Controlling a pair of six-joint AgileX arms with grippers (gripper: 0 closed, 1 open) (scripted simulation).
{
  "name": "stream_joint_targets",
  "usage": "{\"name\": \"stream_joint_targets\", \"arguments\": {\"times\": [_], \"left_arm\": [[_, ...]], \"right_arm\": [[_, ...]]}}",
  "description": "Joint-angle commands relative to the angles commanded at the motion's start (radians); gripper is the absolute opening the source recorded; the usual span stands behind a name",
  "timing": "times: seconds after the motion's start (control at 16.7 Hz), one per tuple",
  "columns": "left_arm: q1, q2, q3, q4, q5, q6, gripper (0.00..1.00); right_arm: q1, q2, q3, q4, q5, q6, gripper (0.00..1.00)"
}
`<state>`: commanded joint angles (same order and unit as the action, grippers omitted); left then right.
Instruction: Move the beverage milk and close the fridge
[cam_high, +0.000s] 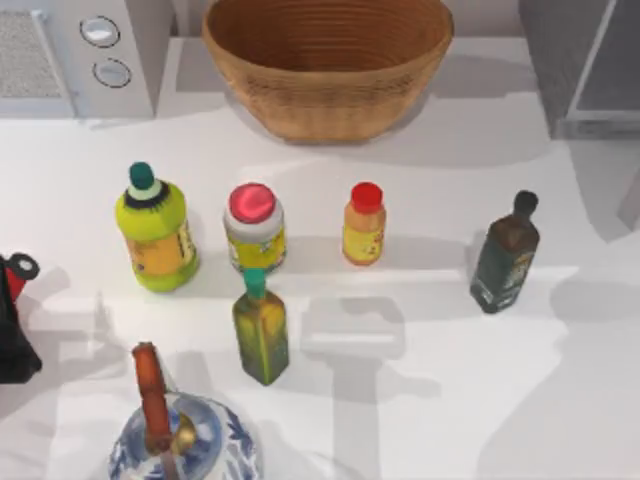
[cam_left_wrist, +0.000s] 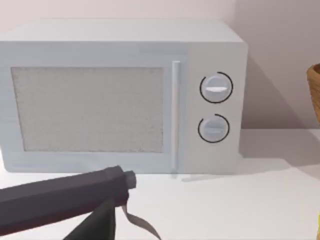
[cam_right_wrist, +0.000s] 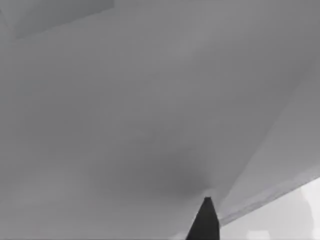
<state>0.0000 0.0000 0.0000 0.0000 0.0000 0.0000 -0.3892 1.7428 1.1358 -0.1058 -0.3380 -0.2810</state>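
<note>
The left end effector (cam_left_wrist: 100, 200) is parked near the counter's left edge, facing the microwave (cam_left_wrist: 120, 95) at the far-left corner; its grip state cannot be determined. The fridge (cam_high: 548, 60) occupies the counter's far-right corner, and its door panel (cam_high: 612, 70) appears to stand ajar. The right end effector (cam_right_wrist: 205, 227) is close against a plain grey surface, judged to be the fridge; its grip state cannot be determined. The beverage milk's position cannot be established. The right arm is nearer the door.
</note>
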Motion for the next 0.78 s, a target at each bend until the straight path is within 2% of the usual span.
{"name": "stream_joint_targets", "arguments": {"times": [0.18, 0.36, 0.48, 0.78], "left_arm": [[0.000, 0.000, 0.000, 0.000, 0.000, 0.000, 1.00], [0.000, 0.000, 0.000, 0.000, 0.000, 0.000, 1.00], [0.000, 0.000, 0.000, 0.000, 0.000, 0.000, 1.00], [0.000, 0.000, 0.000, 0.000, 0.000, 0.000, 1.00]], "right_arm": [[0.195, -0.045, -0.061, 0.067, 0.144, 0.123, 1.00], [0.324, -0.094, -0.115, 0.135, 0.263, 0.230, 1.00], [0.359, -0.115, -0.135, 0.161, 0.298, 0.265, 1.00], [0.346, -0.110, -0.137, 0.159, 0.305, 0.262, 1.00]]}}
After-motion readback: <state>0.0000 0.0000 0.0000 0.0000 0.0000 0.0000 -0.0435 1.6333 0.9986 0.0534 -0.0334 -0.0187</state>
